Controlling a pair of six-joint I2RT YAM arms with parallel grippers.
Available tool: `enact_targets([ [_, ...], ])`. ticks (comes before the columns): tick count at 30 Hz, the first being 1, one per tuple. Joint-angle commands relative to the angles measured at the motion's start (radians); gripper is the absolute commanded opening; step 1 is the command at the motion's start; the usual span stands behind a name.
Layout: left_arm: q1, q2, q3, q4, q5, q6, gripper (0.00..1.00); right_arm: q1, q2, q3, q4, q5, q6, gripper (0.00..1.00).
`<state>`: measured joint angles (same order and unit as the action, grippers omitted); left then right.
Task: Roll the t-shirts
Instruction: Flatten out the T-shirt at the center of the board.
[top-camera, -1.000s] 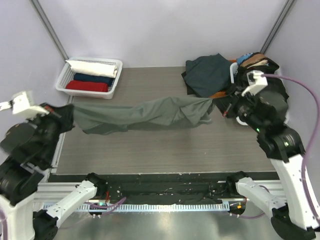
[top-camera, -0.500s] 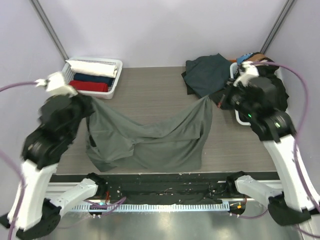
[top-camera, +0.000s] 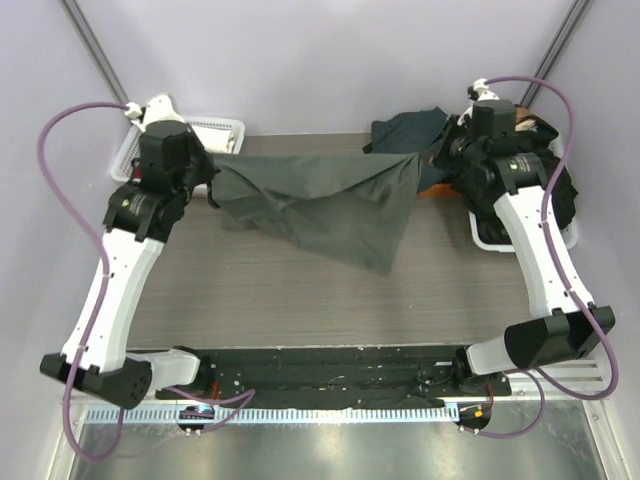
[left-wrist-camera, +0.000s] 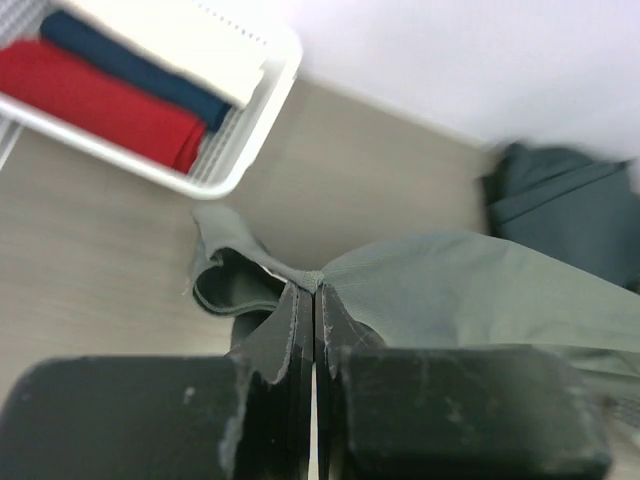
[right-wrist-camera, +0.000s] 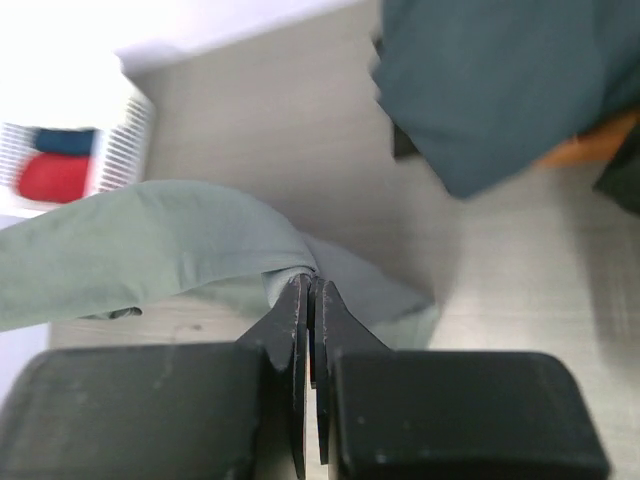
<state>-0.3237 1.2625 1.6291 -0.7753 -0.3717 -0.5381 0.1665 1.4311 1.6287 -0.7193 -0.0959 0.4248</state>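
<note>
The sage-grey t-shirt (top-camera: 320, 205) hangs stretched between both arms over the far half of the table, its lower part drooping to a point. My left gripper (top-camera: 210, 170) is shut on one edge of it, seen pinched in the left wrist view (left-wrist-camera: 316, 283). My right gripper (top-camera: 418, 160) is shut on the other edge, seen in the right wrist view (right-wrist-camera: 311, 278). Rolled red (left-wrist-camera: 95, 105), navy (left-wrist-camera: 135, 68) and white (left-wrist-camera: 175, 40) shirts lie in the left basket. A dark teal shirt (top-camera: 410, 135) lies at the back right.
A white lattice basket (top-camera: 225, 128) stands at the back left behind my left arm. Another white basket (top-camera: 485, 235) heaped with dark clothes stands at the right edge. An orange cloth (right-wrist-camera: 590, 140) lies under the teal shirt. Walls enclose the table.
Both arms have swung slightly down and toward the back, drawing the sage-grey shirt off the table's front and stretching it out across the far half.
</note>
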Motion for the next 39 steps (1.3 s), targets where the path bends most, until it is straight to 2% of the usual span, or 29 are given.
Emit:
enact_targets([
  [1, 0.006, -0.126, 0.057, 0.034, 0.043, 0.004, 0.00, 0.001, -0.128, 0.039, 0.034, -0.060, -0.004, 0.01],
  [5, 0.008, -0.328, -0.063, 0.019, 0.041, -0.014, 0.00, -0.001, -0.274, -0.053, 0.021, -0.119, 0.005, 0.01],
  [8, 0.008, -0.420, -0.074, -0.047, 0.037, -0.020, 0.00, -0.001, -0.388, -0.081, -0.025, -0.139, 0.006, 0.01],
  [11, 0.008, -0.454, -0.025, -0.119, 0.039, -0.025, 0.00, -0.001, -0.457, -0.040, -0.100, -0.140, -0.006, 0.01],
  [15, 0.006, -0.430, 0.041, -0.151, 0.020, -0.016, 0.00, -0.002, -0.465, 0.037, -0.172, -0.098, -0.021, 0.01],
  [19, 0.006, -0.335, 0.037, -0.072, 0.056, -0.016, 0.00, -0.001, -0.361, 0.082, -0.163, -0.074, -0.028, 0.01],
  [22, 0.008, -0.222, -0.008, 0.023, 0.077, -0.025, 0.00, -0.002, -0.221, 0.062, -0.080, -0.079, -0.014, 0.01],
  [24, 0.008, -0.157, -0.051, 0.111, 0.080, -0.033, 0.00, -0.002, -0.091, 0.071, -0.007, -0.064, 0.002, 0.01],
  [26, 0.024, -0.025, -0.054, 0.154, 0.100, -0.048, 0.00, -0.016, 0.004, 0.098, 0.044, -0.059, 0.029, 0.01],
  [27, 0.034, 0.029, -0.051, 0.204, 0.115, -0.056, 0.01, -0.030, 0.119, 0.156, 0.067, -0.045, 0.040, 0.01],
  [28, 0.060, 0.120, -0.035, 0.218, 0.134, -0.068, 0.35, -0.038, 0.170, 0.195, 0.070, -0.035, 0.051, 0.36],
  [29, 0.070, 0.174, -0.008, 0.217, 0.173, -0.097, 0.58, -0.044, 0.224, 0.236, 0.067, -0.031, 0.061, 0.65],
  [30, 0.077, 0.213, 0.059, 0.185, 0.186, -0.106, 0.68, -0.045, 0.285, 0.305, 0.037, -0.025, 0.061, 0.79],
  [31, 0.078, 0.244, 0.092, 0.159, 0.192, -0.103, 0.75, -0.045, 0.298, 0.322, 0.026, -0.025, 0.055, 0.85],
  [34, 0.078, 0.235, 0.063, 0.166, 0.189, -0.083, 0.75, -0.045, 0.235, 0.242, 0.053, -0.035, 0.043, 0.83],
  [38, 0.078, 0.101, -0.089, 0.200, 0.197, -0.079, 0.74, -0.045, 0.077, 0.015, 0.115, -0.028, 0.034, 0.64],
  [39, 0.078, 0.045, -0.118, 0.180, 0.218, -0.083, 0.73, -0.044, 0.040, -0.101, 0.153, -0.054, 0.038, 0.61],
])
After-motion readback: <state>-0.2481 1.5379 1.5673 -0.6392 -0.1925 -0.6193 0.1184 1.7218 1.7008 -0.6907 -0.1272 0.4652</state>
